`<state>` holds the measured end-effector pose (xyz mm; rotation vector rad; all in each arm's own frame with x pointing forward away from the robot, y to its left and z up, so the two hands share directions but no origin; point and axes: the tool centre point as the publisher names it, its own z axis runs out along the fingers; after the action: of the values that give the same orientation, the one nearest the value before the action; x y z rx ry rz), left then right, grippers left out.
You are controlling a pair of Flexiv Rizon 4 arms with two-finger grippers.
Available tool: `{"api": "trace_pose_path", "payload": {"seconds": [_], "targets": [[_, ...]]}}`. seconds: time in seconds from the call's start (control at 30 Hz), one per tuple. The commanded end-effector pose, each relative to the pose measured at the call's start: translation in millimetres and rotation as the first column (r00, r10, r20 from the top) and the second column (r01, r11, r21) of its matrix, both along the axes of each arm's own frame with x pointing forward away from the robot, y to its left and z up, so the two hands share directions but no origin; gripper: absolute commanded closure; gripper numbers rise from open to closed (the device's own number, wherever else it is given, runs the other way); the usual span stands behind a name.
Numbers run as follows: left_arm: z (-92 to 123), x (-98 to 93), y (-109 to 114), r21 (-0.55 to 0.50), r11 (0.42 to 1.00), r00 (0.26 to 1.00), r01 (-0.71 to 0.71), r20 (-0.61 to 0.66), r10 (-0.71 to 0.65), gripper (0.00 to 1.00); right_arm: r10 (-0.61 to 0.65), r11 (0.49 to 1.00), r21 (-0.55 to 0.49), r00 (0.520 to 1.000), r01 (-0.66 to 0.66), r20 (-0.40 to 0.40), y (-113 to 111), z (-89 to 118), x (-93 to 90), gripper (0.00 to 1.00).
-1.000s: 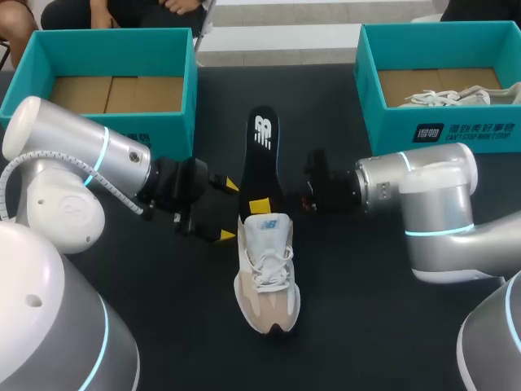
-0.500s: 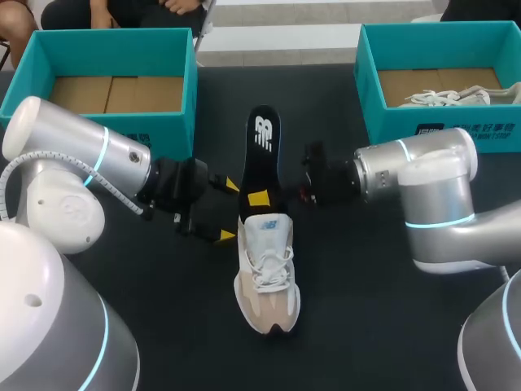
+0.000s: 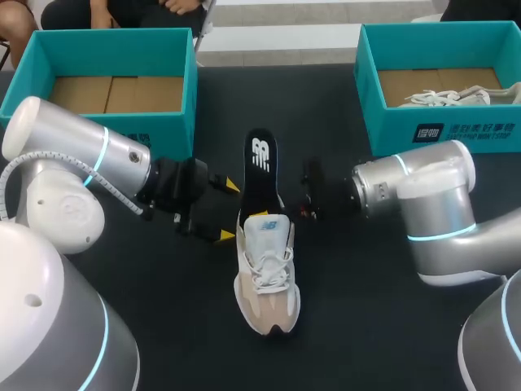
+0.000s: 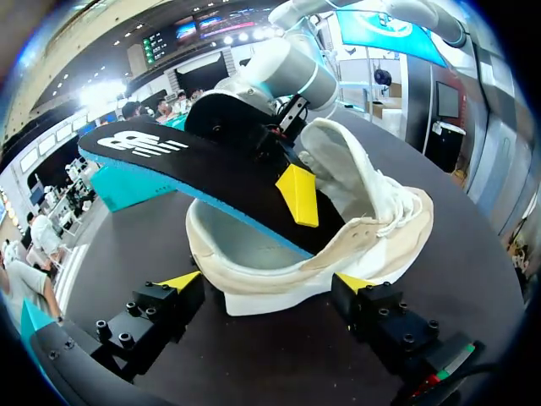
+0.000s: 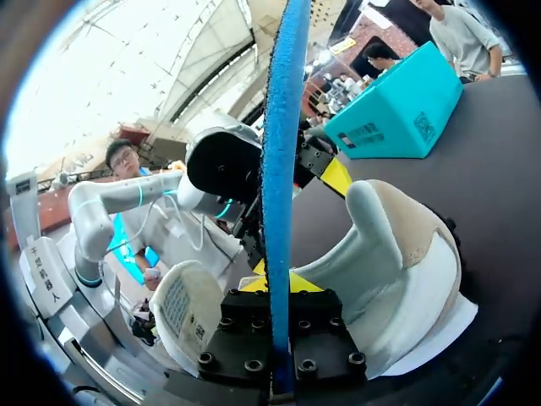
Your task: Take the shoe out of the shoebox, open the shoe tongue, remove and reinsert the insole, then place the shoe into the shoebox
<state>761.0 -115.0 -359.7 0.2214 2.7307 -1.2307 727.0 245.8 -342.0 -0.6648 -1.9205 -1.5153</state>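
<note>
Insole [image 3: 260, 167] across shoe [image 3: 265, 277] opening, left hand [image 3: 229, 210] flanking heel, toe unobstructed

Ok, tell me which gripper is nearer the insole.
Right. The right gripper grips the insole between its fingers; the left gripper stands open around the heel of the shoe.

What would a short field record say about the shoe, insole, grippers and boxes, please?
shoe: white-and-beige lace-up sneaker, upright on the black table, toe toward the robot
insole: black foam insole, blue underside, one end inside the sneaker's heel opening, the rest sticking out
right gripper: shut on the insole
left gripper: at the sneaker's heel
boxes: left teal shoebox and right teal shoebox at the far corners; the right holds a white shoe
</note>
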Motion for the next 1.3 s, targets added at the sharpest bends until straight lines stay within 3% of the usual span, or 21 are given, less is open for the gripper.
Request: {"api": "trace_pose_path", "payload": {"seconds": [0.03, 0.1, 0.13, 0.23, 0.3, 0.57, 0.77, 0.97, 1.2, 1.3], "targets": [[0.3, -0.1, -0.9, 0.005, 1.0, 1.0, -0.001, 0.0, 0.001, 0.0, -0.001, 1.0, -0.001, 1.0, 0.001, -0.004, 1.2, -5.5, -1.8, 1.0], [0.3, -0.1, -0.9, 0.005, 1.0, 1.0, -0.001, 0.0, 0.001, 0.0, -0.001, 1.0, -0.01, 1.0, 0.001, 0.006, 0.0, -0.3, 0.9, 1.0], [0.3, -0.1, -0.9, 0.005, 1.0, 1.0, -0.001, 0.0, 0.001, 0.0, 0.002, 1.0, -0.013, 1.0, -0.002, 0.011, -0.2, 2.5, 2.5, 0.91], [0.3, -0.1, -0.9, 0.005, 1.0, 1.0, -0.001, 0.0, 0.001, 0.0, 0.003, 1.0, -0.031, 0.999, -0.002, 0.033, -2.4, 10.5, 6.0, 0.75], [0.3, -0.1, -0.9, 0.005, 1.0, 1.0, -0.001, 0.0, 0.001, 0.0, 0.005, 0.999, -0.032, 0.999, -0.004, 0.035, -3.2, 12.7, 7.1, 0.73], [0.3, -0.1, -0.9, 0.005, 1.0, 1.0, -0.001, 0.0, 0.001, 0.0, 0.033, 0.997, -0.066, 0.998, -0.029, 0.062, -5.5, 25.1, 17.9, 0.74], [0.3, -0.1, -0.9, 0.005, 1.0, 1.0, -0.001, 0.0, 0.001, 0.0, 0.1, 0.988, -0.121, 0.995, -0.099, 0.005, -6.9, 26.9, 25.2, 0.79], [0.3, -0.1, -0.9, 0.005, 1.0, 1.0, -0.001, 0.0, 0.001, 0.0, 0.124, 0.98, -0.15, 0.991, -0.13, -0.043, -12.1, 18.5, 29.0, 1.0], [0.3, -0.1, -0.9, 0.005, 1.0, 1.0, -0.001, 0.0, 0.001, 0.0, 0.164, 0.969, -0.163, 0.977, -0.185, -0.136, -9.2, 2.2, 23.4, 1.0], [0.3, -0.1, -0.9, 0.005, 1.0, 1.0, -0.001, 0.0, 0.001, 0.0, 0.169, 0.963, -0.173, 0.965, -0.205, -0.199, -9.6, -8.2, 8.5, 1.0]]}}
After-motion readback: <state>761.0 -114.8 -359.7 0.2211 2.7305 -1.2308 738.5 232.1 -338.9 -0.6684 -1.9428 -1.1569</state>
